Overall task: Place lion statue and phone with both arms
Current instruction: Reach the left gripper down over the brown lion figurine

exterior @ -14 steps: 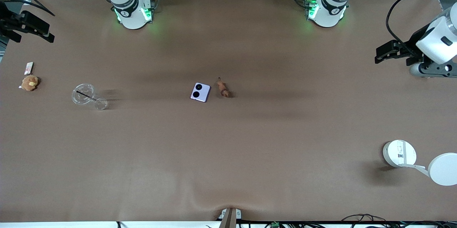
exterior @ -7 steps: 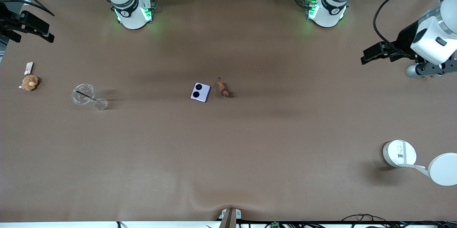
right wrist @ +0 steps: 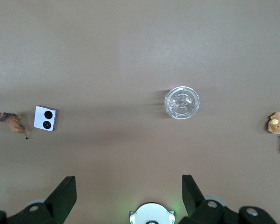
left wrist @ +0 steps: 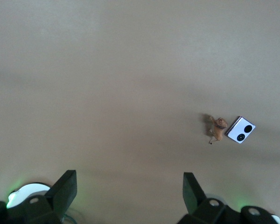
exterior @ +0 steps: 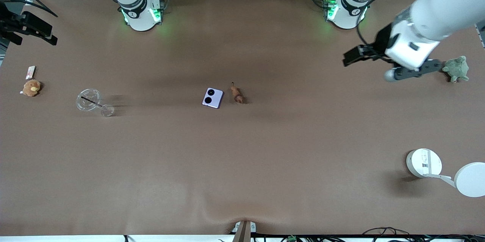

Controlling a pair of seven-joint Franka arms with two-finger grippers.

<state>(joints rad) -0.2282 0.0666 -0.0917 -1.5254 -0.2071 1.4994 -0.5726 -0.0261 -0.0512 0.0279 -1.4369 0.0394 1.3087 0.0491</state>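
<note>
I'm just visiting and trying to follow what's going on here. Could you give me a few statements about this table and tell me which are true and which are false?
1. The phone and the lion statue lie side by side on the table. True.
2. The left gripper is clamped on the lion statue. False: it hangs open over bare table toward the left arm's end, holding nothing.
3. A green plush sits at the left arm's end of the table. True.
4. The clear cup holds the phone. False: the phone lies on the table apart from it.
5. The right gripper is open. True.
</note>
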